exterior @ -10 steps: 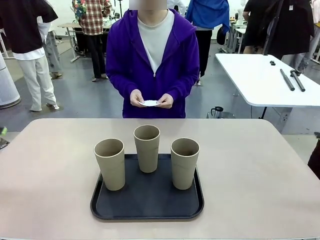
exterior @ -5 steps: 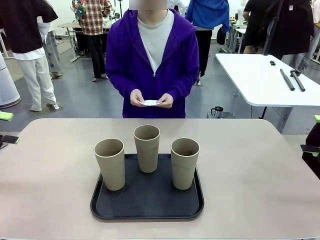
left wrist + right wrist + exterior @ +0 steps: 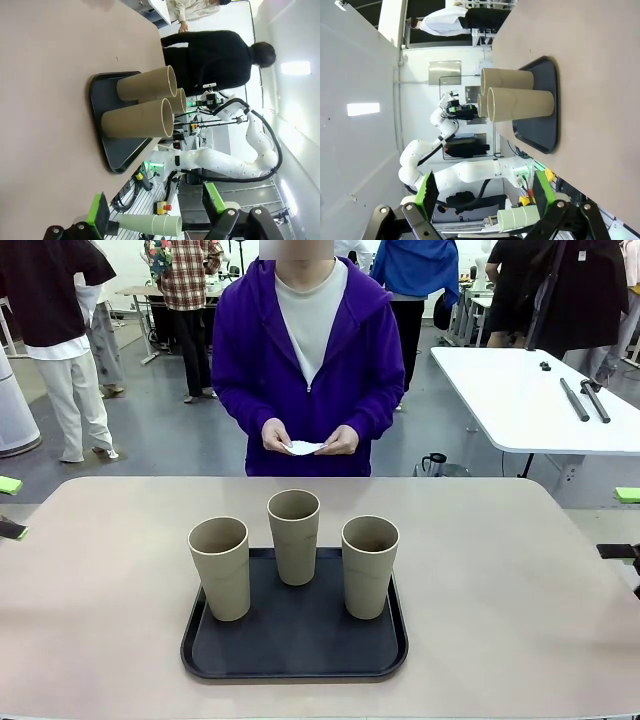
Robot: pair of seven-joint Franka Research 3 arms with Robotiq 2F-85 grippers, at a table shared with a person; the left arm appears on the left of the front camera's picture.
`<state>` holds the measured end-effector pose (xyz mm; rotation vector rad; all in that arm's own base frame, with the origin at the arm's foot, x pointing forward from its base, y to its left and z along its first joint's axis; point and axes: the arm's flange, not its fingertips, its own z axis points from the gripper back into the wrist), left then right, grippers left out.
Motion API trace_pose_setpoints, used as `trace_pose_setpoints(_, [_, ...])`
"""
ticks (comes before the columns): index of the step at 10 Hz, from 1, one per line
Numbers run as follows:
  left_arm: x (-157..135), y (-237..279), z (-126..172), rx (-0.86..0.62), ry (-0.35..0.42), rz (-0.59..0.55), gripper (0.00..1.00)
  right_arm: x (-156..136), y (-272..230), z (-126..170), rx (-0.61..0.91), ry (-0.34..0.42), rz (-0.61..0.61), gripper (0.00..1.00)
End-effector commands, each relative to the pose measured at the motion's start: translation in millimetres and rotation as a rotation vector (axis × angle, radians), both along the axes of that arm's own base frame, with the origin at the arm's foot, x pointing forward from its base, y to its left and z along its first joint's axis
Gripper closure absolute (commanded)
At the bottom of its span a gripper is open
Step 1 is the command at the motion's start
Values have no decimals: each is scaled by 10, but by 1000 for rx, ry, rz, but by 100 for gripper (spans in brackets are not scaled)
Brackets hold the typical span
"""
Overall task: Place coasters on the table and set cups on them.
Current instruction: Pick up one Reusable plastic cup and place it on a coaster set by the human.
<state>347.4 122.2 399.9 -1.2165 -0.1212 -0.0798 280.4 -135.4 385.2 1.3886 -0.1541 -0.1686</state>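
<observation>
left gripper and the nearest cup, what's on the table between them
Just bare table, in the front view, from the left gripper to the black tray that cup stands on.

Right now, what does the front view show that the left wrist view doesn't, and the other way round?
Front view: the person's hands at the far side holding white coasters, none laid on the beige table yet, and a white side table behind. Left wrist view: the robot's left hand up close, open with nothing between its fingers, and the right arm's white links beyond the tray. Both: three cups standing upright on the black tray on that table.
</observation>
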Motion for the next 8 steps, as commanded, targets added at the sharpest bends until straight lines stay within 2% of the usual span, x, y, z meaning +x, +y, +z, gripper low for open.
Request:
trace_pose_setpoints(1, [-10, -13, -6, -19, -1, 4, 0, 16, -9, 6, 21, -7, -17, 0])
trace_pose_setpoints(8, [-10, -13, -6, -19, -1, 4, 0, 16, -9, 6, 21, -7, -17, 0])
